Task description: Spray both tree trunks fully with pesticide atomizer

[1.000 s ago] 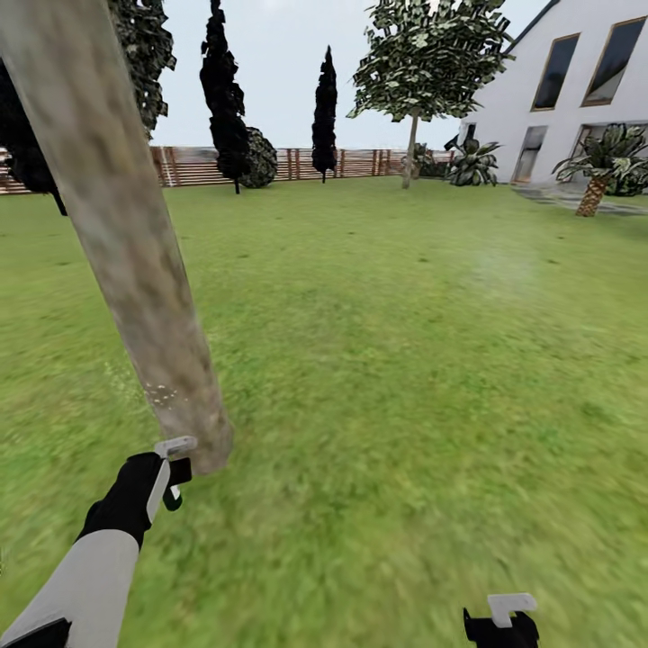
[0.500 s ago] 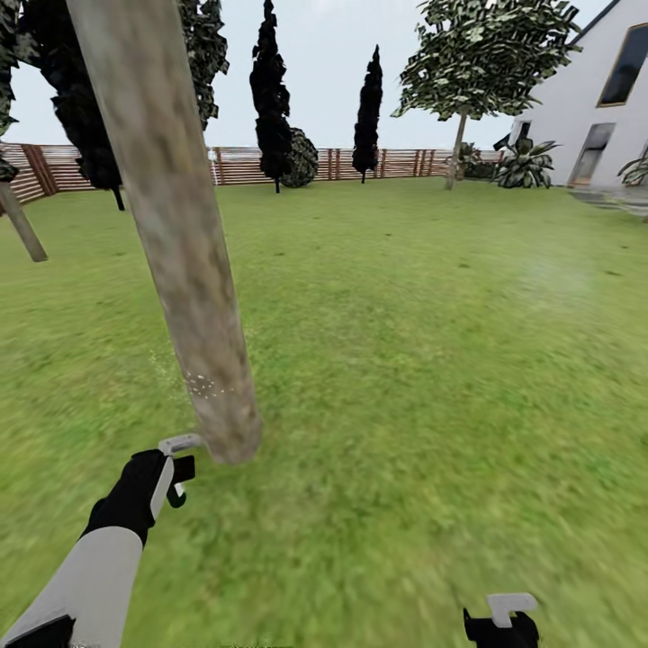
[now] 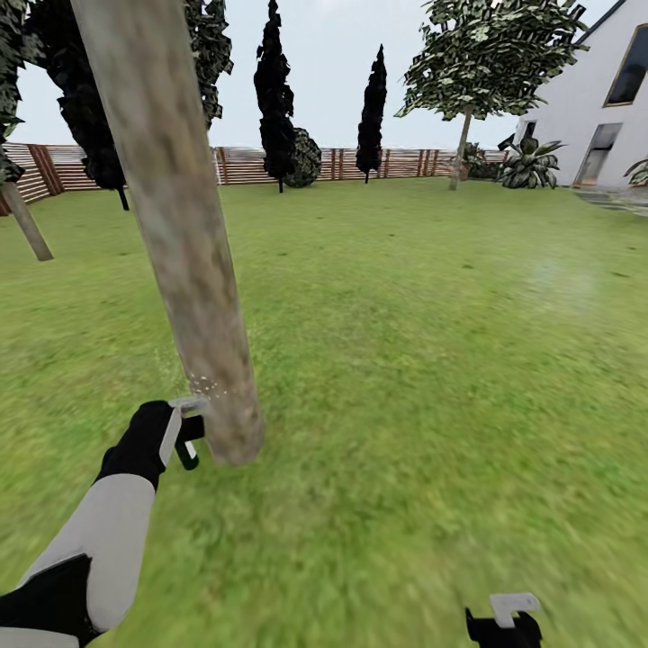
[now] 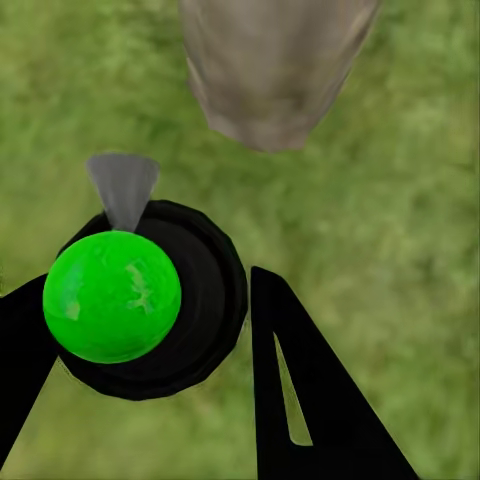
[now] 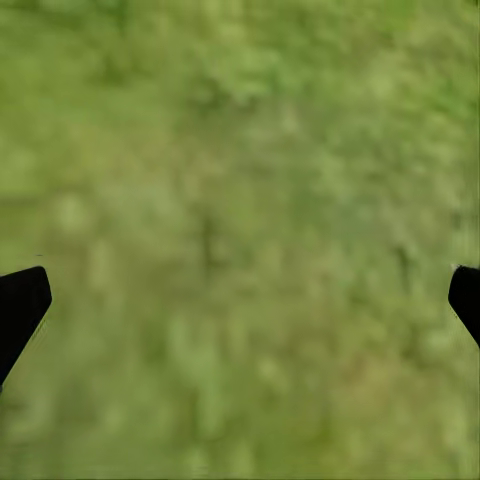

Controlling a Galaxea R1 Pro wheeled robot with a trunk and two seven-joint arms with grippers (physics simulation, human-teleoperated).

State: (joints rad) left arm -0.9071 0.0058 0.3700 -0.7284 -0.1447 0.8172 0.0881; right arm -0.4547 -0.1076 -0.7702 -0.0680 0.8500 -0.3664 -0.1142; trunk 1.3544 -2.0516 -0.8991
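The left gripper sits at lower left of the head view, clenched on the atomizer, whose green ball fills the lower left of the left wrist view between two black fingers. A grey spray cone points at the trunk just beside it. The right gripper, at the bottom right edge, hangs released over grass. A fence crosses the upper frame, with a second tree at upper right.
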